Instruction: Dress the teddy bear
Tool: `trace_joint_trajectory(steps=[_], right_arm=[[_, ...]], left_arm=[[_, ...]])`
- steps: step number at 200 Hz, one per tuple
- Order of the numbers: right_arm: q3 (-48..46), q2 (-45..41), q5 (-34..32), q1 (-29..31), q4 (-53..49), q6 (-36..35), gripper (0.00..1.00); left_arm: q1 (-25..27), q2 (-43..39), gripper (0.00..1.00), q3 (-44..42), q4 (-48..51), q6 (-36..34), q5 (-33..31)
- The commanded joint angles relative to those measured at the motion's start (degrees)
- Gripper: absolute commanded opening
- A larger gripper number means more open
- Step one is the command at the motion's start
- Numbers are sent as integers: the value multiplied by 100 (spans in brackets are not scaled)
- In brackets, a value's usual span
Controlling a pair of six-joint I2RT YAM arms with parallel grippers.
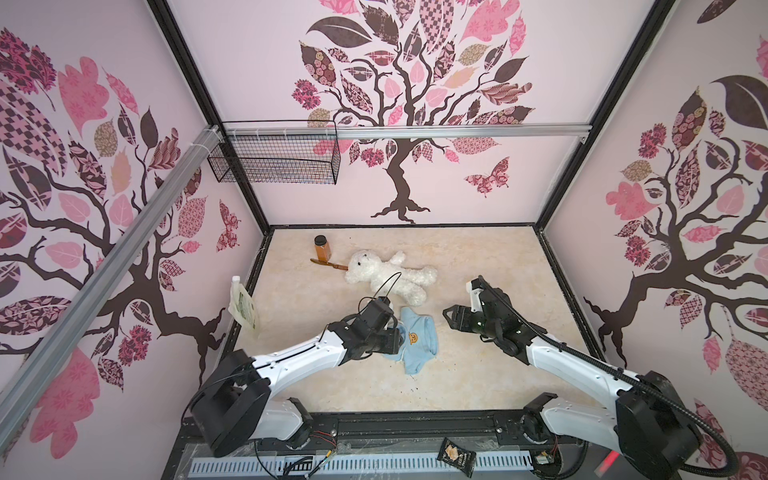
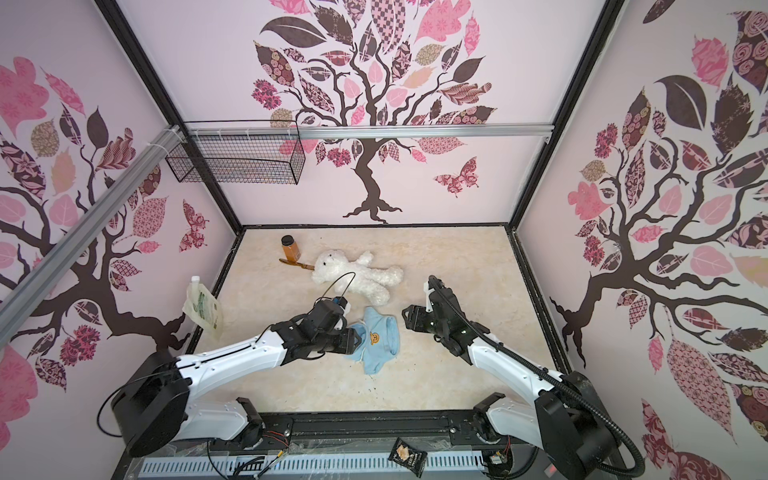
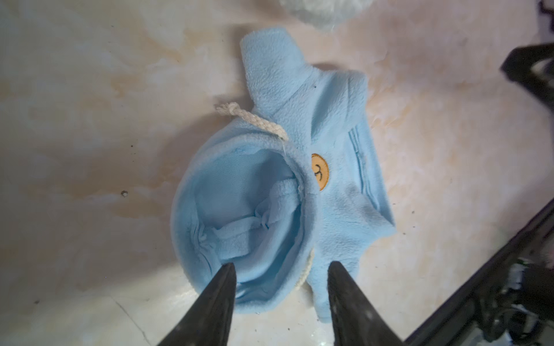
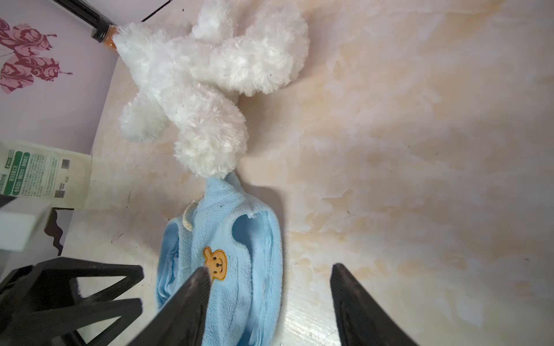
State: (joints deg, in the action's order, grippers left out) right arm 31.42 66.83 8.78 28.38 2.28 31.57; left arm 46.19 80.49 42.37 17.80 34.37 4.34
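The bear (image 1: 390, 276) lies flat on the table (image 1: 478, 257), at about 11 o'clock from its middle, with its head toward 9 o'clock and its legs toward 4. It looks light, soft and squashy, and not fragile. The pile will likely give under the pads and the limbs will flop, so a deep pinch on the torso or on an arm near the shoulder should hold better than a nip of fur.

The shirt (image 1: 415, 340) lies just at 6 o'clock of the bear. The left gripper (image 3: 281, 266) has its jaws spread on either side of the hood rim, with nothing pinched. The right gripper (image 4: 269, 268) is also spread and empty. It hangs over the shirt's hem side, at 3 o'clock of the shirt in both top views.

A jar (image 1: 322, 247) stands at 10 o'clock of the bear's head, with a brown stick (image 1: 328, 264) between them. A pouch (image 1: 243, 307) leans on the wall at 9 o'clock.

Only the top views show the bear's face. The left wrist view shows the open hood and its cord (image 3: 251, 118), but only a scrap of the bear's fluff. In the right wrist view one bear leg reaches a sleeve tip (image 4: 223, 182). Whether the two touch I cannot tell.
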Motion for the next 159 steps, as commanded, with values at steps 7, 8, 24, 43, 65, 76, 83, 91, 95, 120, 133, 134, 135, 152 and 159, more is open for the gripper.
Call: trace_joint_trajectory(steps=[7, 8, 24, 43, 65, 76, 83, 91, 95, 120, 133, 134, 135, 152, 159], right_arm=[[12, 270, 253, 20, 6, -125, 67], [12, 279, 259, 19, 8, -125, 67], [-6, 376, 314, 21, 27, -172, 67], [17, 464, 406, 21, 1, -327, 64], [69, 696, 652, 34, -42, -517, 54], [97, 899, 837, 36, -58, -566, 49], [120, 1047, 970, 39, -46, -584, 47], [158, 1222, 1099, 54, -52, -591, 44], [187, 1305, 1150, 75, -66, -591, 43], [364, 1765, 1214, 300, -118, -583, 41], [361, 1891, 1156, 435, -8, -526, 41], [358, 1898, 1154, 442, 0, -519, 41], [357, 1905, 1153, 445, 13, -515, 41], [341, 2073, 1167, 501, 153, -421, 40], [323, 2131, 1170, 515, 223, -377, 39]], left_arm=[[45, 465, 50, 437, -595, -335, 20], [46, 493, 49, 442, -608, -339, 26], [48, 800, 43, 549, -686, -375, 98], [45, 985, 31, 571, -703, -377, 52], [-14, 922, 19, 464, -787, -494, -43], [-111, 849, 15, 335, -863, -596, 131], [-196, 831, 12, 257, -958, -684, 316], [-290, 822, 9, 180, -1047, -761, 535], [-341, 821, 8, 150, -1087, -785, 637], [-505, 832, 5, 22, -1195, -919, 964], [-539, 833, 5, -44, -1291, -915, 1021], [-540, 835, 5, -48, -1294, -910, 1023], [-541, 836, 4, -51, -1295, -908, 1024], [-592, 837, 4, -114, -1351, -873, 1068], [-609, 829, 4, -138, -1373, -867, 1073]])
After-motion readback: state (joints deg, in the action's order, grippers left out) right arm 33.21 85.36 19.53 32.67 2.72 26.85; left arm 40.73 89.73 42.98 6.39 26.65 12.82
